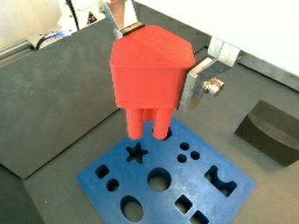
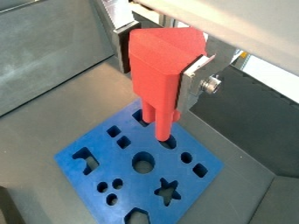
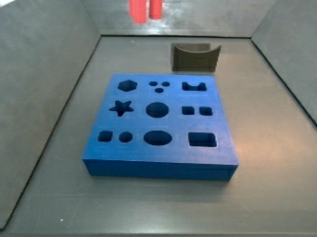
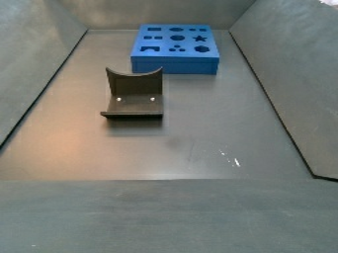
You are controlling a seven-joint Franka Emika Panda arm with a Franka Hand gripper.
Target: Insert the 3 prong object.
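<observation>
One grey worktop [image 4: 199,128] carries everything, and the largest thing on it is the blue board [image 3: 158,125], cut with a star, circles, squares and a cluster of three small round holes. Next in size is the dark grey curved block [image 4: 133,94], standing well apart from the board. Smaller again is the 3 prong object [image 1: 149,74], a red-pink peg with prongs pointing down; in both wrist views it hangs above the board, not yet in any hole, and a side view shows only its prongs [image 3: 146,9] at the upper edge. The pincer [image 2: 163,61] is clamped on the peg's upper body, one silver finger [image 1: 198,77] pressed flat against its side. I judge the peg light, stiff and somewhat smooth plastic, so gripping its broad flat faces, high up, suits it. No writing or brand can be read.
</observation>
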